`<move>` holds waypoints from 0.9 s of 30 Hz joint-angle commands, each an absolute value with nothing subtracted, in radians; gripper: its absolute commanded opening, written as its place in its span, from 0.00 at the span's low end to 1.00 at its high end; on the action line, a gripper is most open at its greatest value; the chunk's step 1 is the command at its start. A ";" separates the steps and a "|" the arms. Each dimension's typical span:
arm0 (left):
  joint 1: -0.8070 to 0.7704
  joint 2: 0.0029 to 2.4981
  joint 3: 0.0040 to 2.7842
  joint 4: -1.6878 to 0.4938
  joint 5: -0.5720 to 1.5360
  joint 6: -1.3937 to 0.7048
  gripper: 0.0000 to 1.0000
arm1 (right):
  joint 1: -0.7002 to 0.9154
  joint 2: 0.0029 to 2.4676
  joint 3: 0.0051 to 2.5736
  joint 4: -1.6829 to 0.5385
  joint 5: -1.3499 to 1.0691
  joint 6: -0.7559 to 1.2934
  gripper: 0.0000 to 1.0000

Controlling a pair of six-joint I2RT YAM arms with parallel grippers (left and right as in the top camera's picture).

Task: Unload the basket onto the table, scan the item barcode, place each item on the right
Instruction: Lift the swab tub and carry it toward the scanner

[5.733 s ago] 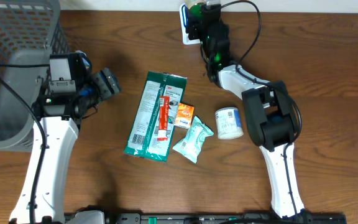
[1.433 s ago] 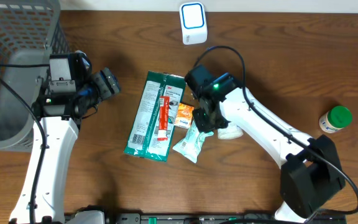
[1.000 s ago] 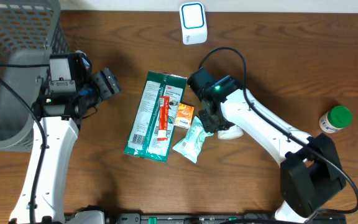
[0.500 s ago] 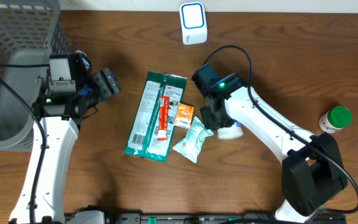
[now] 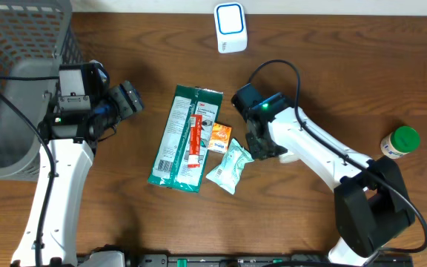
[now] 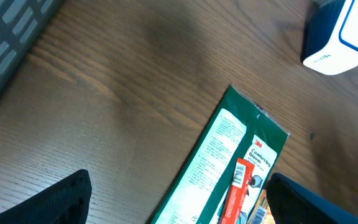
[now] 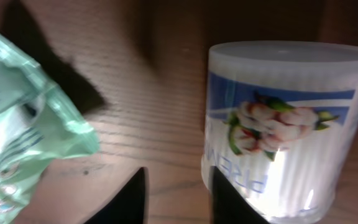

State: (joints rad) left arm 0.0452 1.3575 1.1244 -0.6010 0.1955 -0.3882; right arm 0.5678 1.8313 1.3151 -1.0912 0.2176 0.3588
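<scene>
The white barcode scanner [image 5: 230, 27] stands at the table's far edge and shows again as the scanner [image 6: 340, 34]. A white tub with a flower label [image 7: 284, 124] lies on its side, mostly under my right arm as the tub [image 5: 288, 156]. My right gripper [image 5: 262, 145] is low over the wood just left of it. The right gripper [image 7: 176, 199] is narrowly open with bare wood between the fingers, and the tub sits outside its right finger [image 7: 225, 199]. My left gripper [image 5: 128, 99] hangs wide open and empty at the left.
A long green package [image 5: 186, 137], an orange packet [image 5: 219, 136] and a mint pouch [image 5: 230, 167] lie mid-table. The pouch [image 7: 23, 124] is just left of my right gripper. A green-lidded bottle [image 5: 399, 142] stands far right, and a grey wire basket [image 5: 21, 81] fills the far-left corner.
My right gripper has come from the table's far edge to the white tub, which is now more hidden under the arm. The left arm has not moved.
</scene>
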 commanded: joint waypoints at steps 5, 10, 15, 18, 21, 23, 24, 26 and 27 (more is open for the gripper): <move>0.049 1.352 1.145 -0.601 0.186 -0.375 0.88 | 0.467 1.823 1.393 -1.157 0.287 0.358 0.80; 0.049 1.352 1.145 -0.601 0.186 -0.375 0.88 | 0.359 1.824 1.382 -1.159 0.286 0.330 0.96; 0.049 1.352 1.145 -0.601 0.186 -0.375 0.88 | 0.328 1.824 1.323 -1.077 0.236 0.255 0.85; 0.049 1.352 1.145 -0.601 0.186 -0.375 0.88 | 0.327 1.824 1.262 -0.995 0.258 0.252 0.77; 0.049 1.352 1.145 -0.601 0.186 -0.375 0.88 | 0.326 1.824 1.216 -0.934 0.258 0.230 0.73; 0.049 1.352 1.145 -0.601 0.186 -0.375 0.88 | 0.321 1.824 1.211 -0.926 0.258 0.227 0.72; 0.049 1.352 1.145 -0.601 0.186 -0.375 0.88 | 0.315 1.824 1.211 -0.925 0.258 0.227 0.72; 0.049 1.352 1.145 -0.601 0.186 -0.375 0.88 | 0.306 1.824 1.213 -0.923 0.250 0.227 0.70; 0.049 1.352 1.145 -0.601 0.186 -0.375 0.88 | 0.304 1.824 1.213 -0.924 0.246 0.227 0.69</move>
